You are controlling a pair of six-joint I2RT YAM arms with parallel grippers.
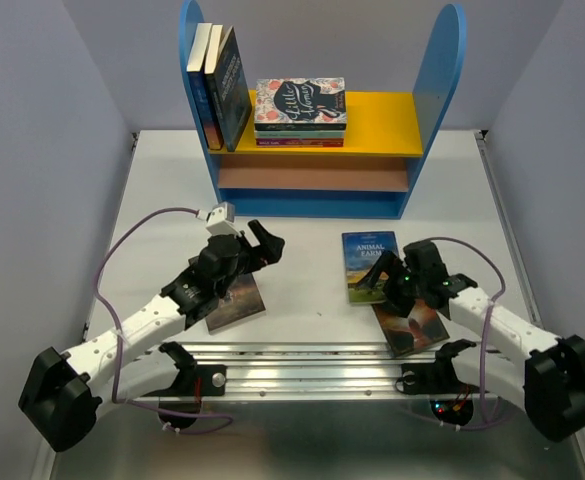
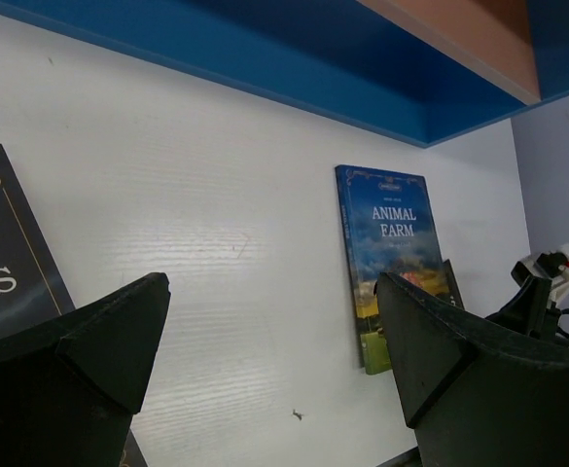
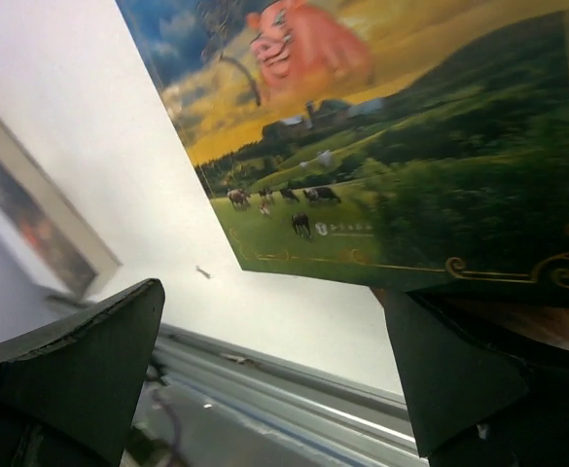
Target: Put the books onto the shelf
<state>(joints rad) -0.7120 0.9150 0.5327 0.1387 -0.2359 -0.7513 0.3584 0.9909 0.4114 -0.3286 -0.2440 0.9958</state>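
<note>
The shelf [image 1: 322,125] stands at the back of the table, with two books [image 1: 219,85] leaning upright at the left end of its yellow board. The Animal Farm book [image 1: 369,262] lies flat on the table, overlapping a brown book [image 1: 417,328] nearer the front. A dark book [image 1: 237,302] lies under my left arm. My left gripper [image 1: 260,248] hovers open above the table, beyond the dark book [image 2: 2,263], with Animal Farm [image 2: 389,248] off to its right. My right gripper [image 1: 384,288] is open over the lower edge of Animal Farm [image 3: 362,146], with nothing between its fingers.
A flat stack topped by a floral cover [image 1: 300,100] lies on the yellow board. The shelf's blue base [image 2: 265,58] is just beyond the left gripper. An aluminium rail [image 1: 312,365] runs along the near table edge. Grey walls close in both sides.
</note>
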